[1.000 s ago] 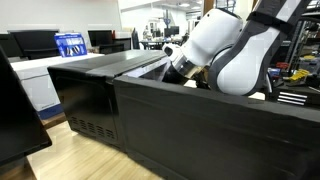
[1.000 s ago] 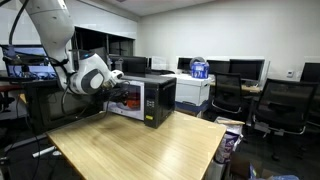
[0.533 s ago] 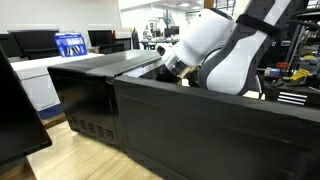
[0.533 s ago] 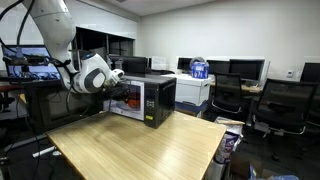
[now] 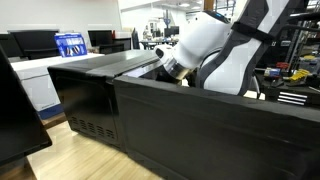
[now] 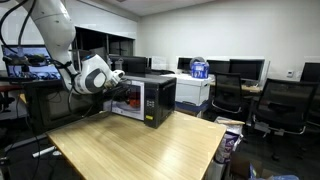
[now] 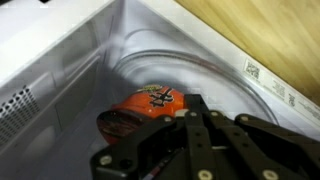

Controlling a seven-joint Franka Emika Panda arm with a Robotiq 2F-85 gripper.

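Your gripper (image 7: 186, 108) is inside the microwave (image 6: 150, 97), which stands at the far corner of the table (image 6: 140, 145) with its door open. In the wrist view the fingers are pressed together, with no gap showing between them, and their tips sit right at the orange pack (image 7: 135, 112). The pack rests on the glass turntable (image 7: 215, 70), towards the white side wall (image 7: 60, 60). The tips overlap its near edge in the picture. Whether they pinch a thin rim of it or only touch it cannot be told from here, so don't assume you have a grip.

My judgement is that the work in hand is handling that pack in a tight box, and room is the main limit. In both exterior views the arm (image 5: 215, 50) fills much of the opening, so make small, slow moves and steer by the wrist view.

- Test the hold with a slight lift. If the pack stays on the glass, spread the fingers, set them on either side of its edge and close again.
- Travel straight along the line of the opening. Swinging sideways would bring the wrist against the wall or the door frame.
- Hold the wrist level, so the pack neither tips nor drags the turntable round.
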